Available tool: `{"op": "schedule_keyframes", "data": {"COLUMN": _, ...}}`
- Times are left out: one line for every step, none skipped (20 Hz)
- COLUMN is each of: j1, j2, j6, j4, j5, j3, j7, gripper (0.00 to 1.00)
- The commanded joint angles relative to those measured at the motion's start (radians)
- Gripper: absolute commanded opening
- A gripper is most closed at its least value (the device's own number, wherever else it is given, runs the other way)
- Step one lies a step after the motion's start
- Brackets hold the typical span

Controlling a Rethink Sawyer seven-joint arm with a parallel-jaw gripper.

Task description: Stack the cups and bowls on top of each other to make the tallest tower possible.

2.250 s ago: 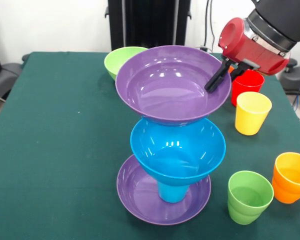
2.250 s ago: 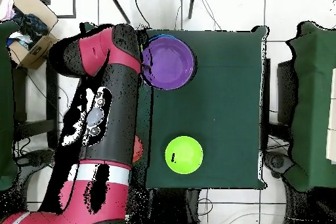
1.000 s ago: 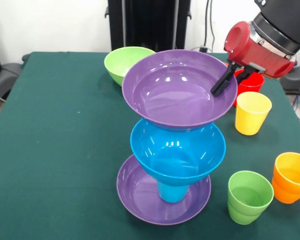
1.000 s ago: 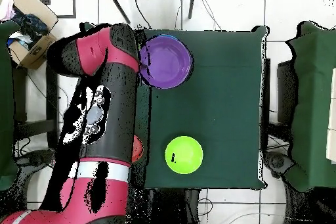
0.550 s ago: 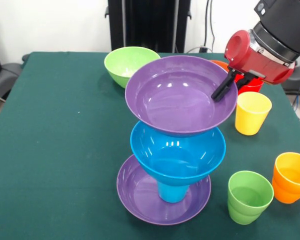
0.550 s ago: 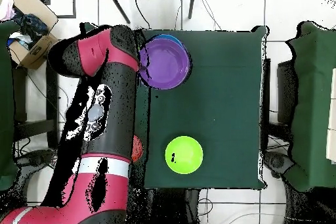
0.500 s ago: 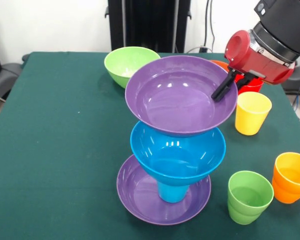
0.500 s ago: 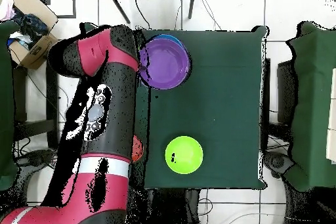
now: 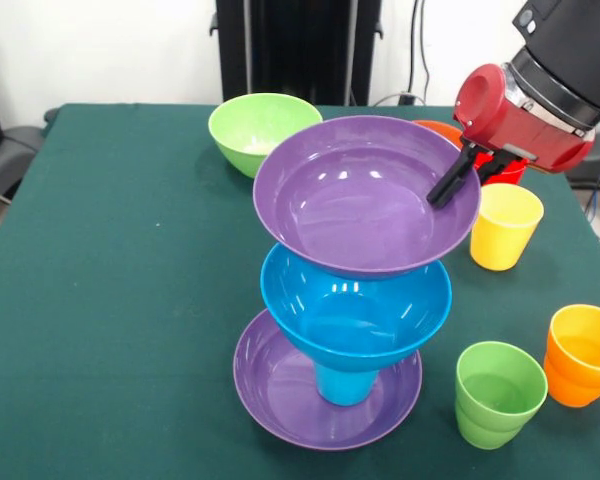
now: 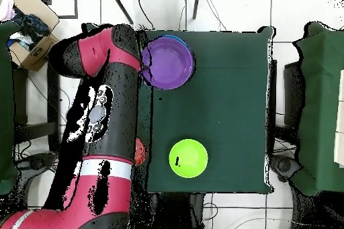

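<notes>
Standing on the green worktop (image 9: 110,300), the tower (image 9: 350,290) has a wide purple bowl (image 9: 280,395) as its base, a blue cup (image 9: 345,383) upright in it, a deep blue bowl (image 9: 355,305) on the cup, and a second purple bowl (image 9: 365,195) above. The end effector (image 9: 458,172) pinches that upper bowl's rim on the right of the front view, one black finger (image 9: 447,184) lying inside the bowl. Crowding that side are the yellow cup (image 9: 505,225), the red cup (image 9: 505,170) partly hidden behind the arm, and a sliver of the orange bowl (image 9: 438,130) past the purple rim. The green cup (image 9: 498,393) and orange cup (image 9: 583,355) stand near the front right; the light green bowl (image 9: 245,125) sits behind the tower. Compared with two seconds ago, the upper bowl has come lower and shifted right, uncovering the light green bowl. Overhead, the arm (image 10: 101,125) covers the cups.
</notes>
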Motion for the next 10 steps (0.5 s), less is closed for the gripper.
{"op": "schedule_keyframes", "data": {"j1": -0.01, "j2": 0.025, "j6": 0.046, "j4": -0.024, "j5": 0.005, "j3": 0.114, "j7": -0.028, "gripper": 0.0}}
{"op": "schedule_keyframes", "data": {"j1": -0.01, "j2": 0.024, "j6": 0.05, "j4": -0.027, "j5": 0.005, "j3": 0.112, "j7": -0.028, "gripper": 0.0}}
{"op": "schedule_keyframes", "data": {"j1": -0.01, "j2": 0.023, "j6": 0.054, "j4": -0.029, "j5": 0.004, "j3": 0.109, "j7": -0.028, "gripper": 0.0}}
{"op": "schedule_keyframes", "data": {"j1": -0.011, "j2": 0.022, "j6": 0.06, "j4": -0.034, "j5": 0.003, "j3": 0.107, "j7": -0.031, "gripper": 0.0}}
{"op": "schedule_keyframes", "data": {"j1": -0.01, "j2": 0.023, "j6": 0.07, "j4": -0.042, "j5": 0.002, "j3": 0.105, "j7": -0.035, "gripper": 0.0}}
{"op": "schedule_keyframes", "data": {"j1": -0.012, "j2": 0.025, "j6": 0.08, "j4": -0.049, "j5": 0.002, "j3": 0.105, "j7": -0.042, "gripper": 0.0}}
{"op": "schedule_keyframes", "data": {"j1": -0.012, "j2": 0.028, "j6": 0.089, "j4": -0.058, "j5": 0.001, "j3": 0.105, "j7": -0.046, "gripper": 0.0}}
{"op": "schedule_keyframes", "data": {"j1": -0.013, "j2": 0.03, "j6": 0.096, "j4": -0.065, "j5": 0.001, "j3": 0.104, "j7": -0.05, "gripper": 0.0}}
{"op": "schedule_keyframes", "data": {"j1": -0.012, "j2": 0.032, "j6": 0.101, "j4": -0.071, "j5": 0.001, "j3": 0.103, "j7": -0.052, "gripper": 0.0}}
{"op": "schedule_keyframes", "data": {"j1": -0.012, "j2": 0.034, "j6": 0.106, "j4": -0.077, "j5": 0.0, "j3": 0.102, "j7": -0.053, "gripper": 0.0}}
